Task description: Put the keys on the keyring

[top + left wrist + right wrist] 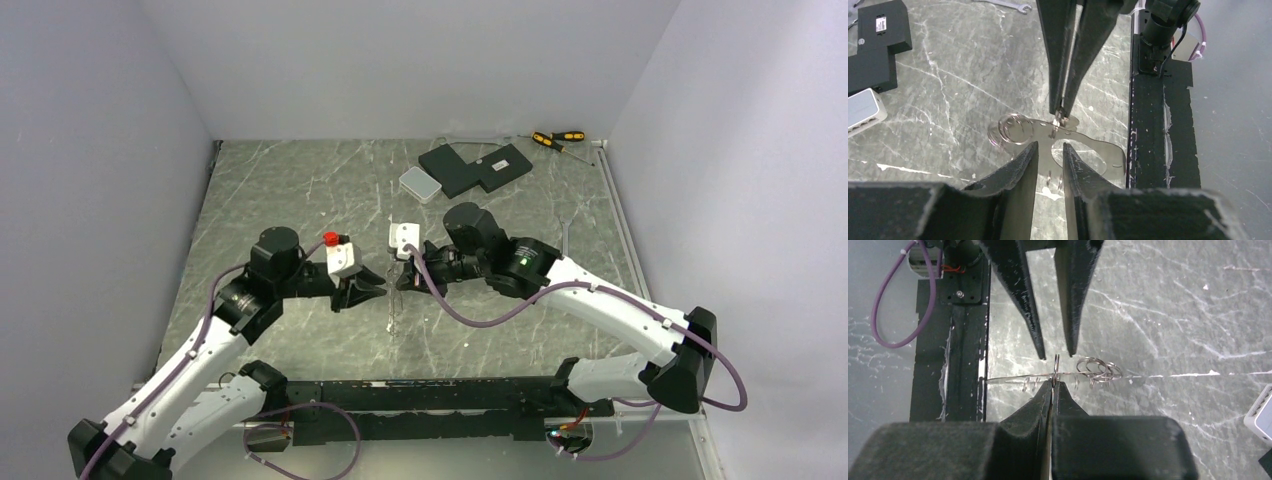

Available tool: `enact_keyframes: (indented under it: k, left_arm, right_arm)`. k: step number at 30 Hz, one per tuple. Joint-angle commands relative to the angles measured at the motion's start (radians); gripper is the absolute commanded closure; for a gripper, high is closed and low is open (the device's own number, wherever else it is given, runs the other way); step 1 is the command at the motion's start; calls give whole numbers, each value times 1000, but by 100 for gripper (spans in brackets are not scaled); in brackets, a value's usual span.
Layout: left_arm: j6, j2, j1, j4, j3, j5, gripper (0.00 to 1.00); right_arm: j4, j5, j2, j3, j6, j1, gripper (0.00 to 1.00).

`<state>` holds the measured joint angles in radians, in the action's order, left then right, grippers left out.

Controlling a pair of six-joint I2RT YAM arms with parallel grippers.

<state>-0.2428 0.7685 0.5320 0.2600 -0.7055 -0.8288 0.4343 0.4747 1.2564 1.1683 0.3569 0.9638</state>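
Note:
The keyring shows edge-on as a thin silvery plate high above the table; it is faint in the top view. A cluster of small split rings sits at one end, also seen in the left wrist view. Tiny silvery rings hang along the plate. My right gripper is shut on the keyring's plate, with a small silvery loop sticking out at its tips. My left gripper is open and empty, its tips facing the right gripper a little short of the plate.
A small white box and a black stepped block lie at the back. Screwdrivers are at the far right corner. A thin wrench lies to the right. The black base rail runs along the near edge.

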Motion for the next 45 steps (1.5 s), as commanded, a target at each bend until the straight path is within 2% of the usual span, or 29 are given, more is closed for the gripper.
enact_keyframes:
  k: [1, 10, 16, 25, 28, 36, 45]
  left_arm:
    - [14, 28, 7, -21, -88, -58, 72]
    - [-83, 92, 43, 137, -173, -50, 78]
    - [-75, 135, 92, 131, -187, -50, 78]
    - [-103, 170, 162, 147, -215, 36, 79]
    - [-112, 169, 166, 149, -215, 72, 73]
    - [-122, 161, 166, 151, -201, 121, 71]
    - [-115, 123, 166, 128, -181, 102, 51]
  right_arm:
    - [73, -42, 2, 68, 30, 17, 100]
    - [93, -79, 4, 79, 28, 34, 100]
    - [94, -83, 1, 79, 26, 39, 100]
    - [89, -89, -14, 71, 22, 47, 100]
    - [90, -89, -19, 70, 24, 50, 100]
    - [86, -93, -32, 64, 22, 56, 100]
    - [59, -101, -66, 46, 19, 58, 100]
